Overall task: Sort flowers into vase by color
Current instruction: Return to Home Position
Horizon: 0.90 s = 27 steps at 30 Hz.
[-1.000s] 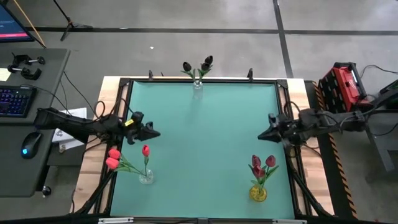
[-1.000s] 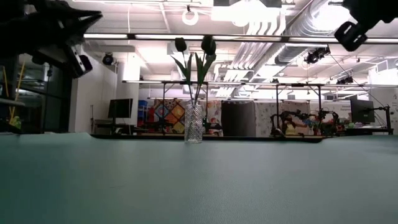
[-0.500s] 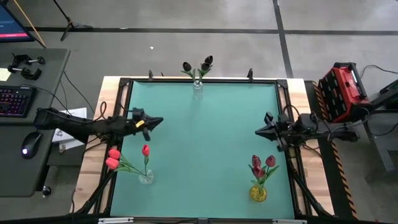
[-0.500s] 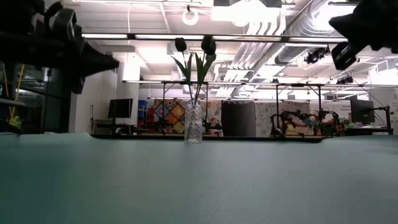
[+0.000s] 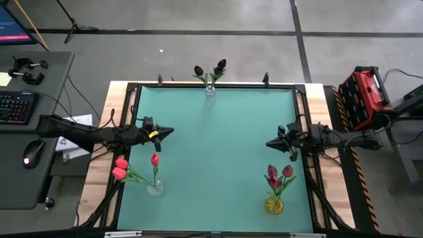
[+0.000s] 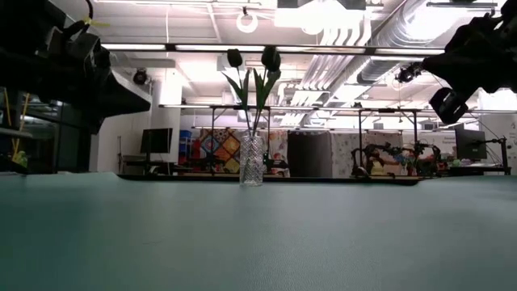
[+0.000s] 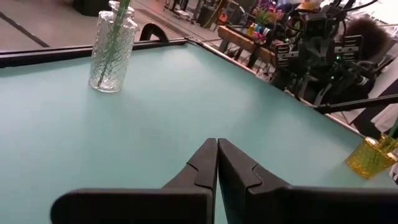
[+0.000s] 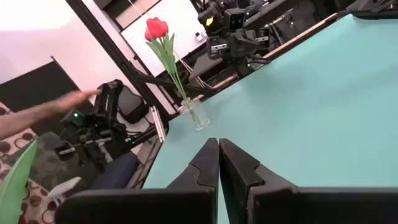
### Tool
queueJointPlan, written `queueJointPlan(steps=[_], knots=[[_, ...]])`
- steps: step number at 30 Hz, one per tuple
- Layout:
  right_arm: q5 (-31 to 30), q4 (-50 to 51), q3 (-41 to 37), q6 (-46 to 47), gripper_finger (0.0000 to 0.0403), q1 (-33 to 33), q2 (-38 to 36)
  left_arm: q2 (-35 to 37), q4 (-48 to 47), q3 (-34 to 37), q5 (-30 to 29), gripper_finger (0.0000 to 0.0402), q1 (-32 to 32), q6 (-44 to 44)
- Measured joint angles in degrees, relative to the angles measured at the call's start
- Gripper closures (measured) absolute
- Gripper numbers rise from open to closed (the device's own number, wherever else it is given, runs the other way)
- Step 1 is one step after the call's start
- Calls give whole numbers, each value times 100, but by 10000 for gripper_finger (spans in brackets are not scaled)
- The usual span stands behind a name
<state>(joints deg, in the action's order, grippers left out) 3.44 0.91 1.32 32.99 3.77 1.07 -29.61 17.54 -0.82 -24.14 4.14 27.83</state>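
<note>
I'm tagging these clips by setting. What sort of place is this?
Probably a robotics lab: exposed ceiling ducts, gear-laden workbenches behind the teal table, and a desk with a keyboard beside it.

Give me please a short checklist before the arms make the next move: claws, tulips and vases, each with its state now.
1. The left claw shut, holding nothing: ok.
2. The right claw shut, holding nothing: ok.
3. The red tulips in the left vase: ok.
4. The maroon tulips in the yellow vase: ok.
5. The black tulips in the far vase: ok.
6. Both claws apart from every vase: ok.
</note>
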Motion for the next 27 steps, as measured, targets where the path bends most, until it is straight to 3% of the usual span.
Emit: queueJointPlan(steps=[4, 10, 19, 27], knots=[[0, 2, 0, 1, 403, 0, 1, 149, -158, 0, 2, 401, 0, 0], [14, -90, 9, 1, 403, 50, -103, 1453, -697, -4, -5, 401, 0, -2], [13, -227, -72, 3, 402, 50, -106, 2960, -731, 5, -9, 401, -4, 0], [15, -223, -72, 4, 402, 50, -63, 2938, -439, 15, -33, 401, -7, 0]])
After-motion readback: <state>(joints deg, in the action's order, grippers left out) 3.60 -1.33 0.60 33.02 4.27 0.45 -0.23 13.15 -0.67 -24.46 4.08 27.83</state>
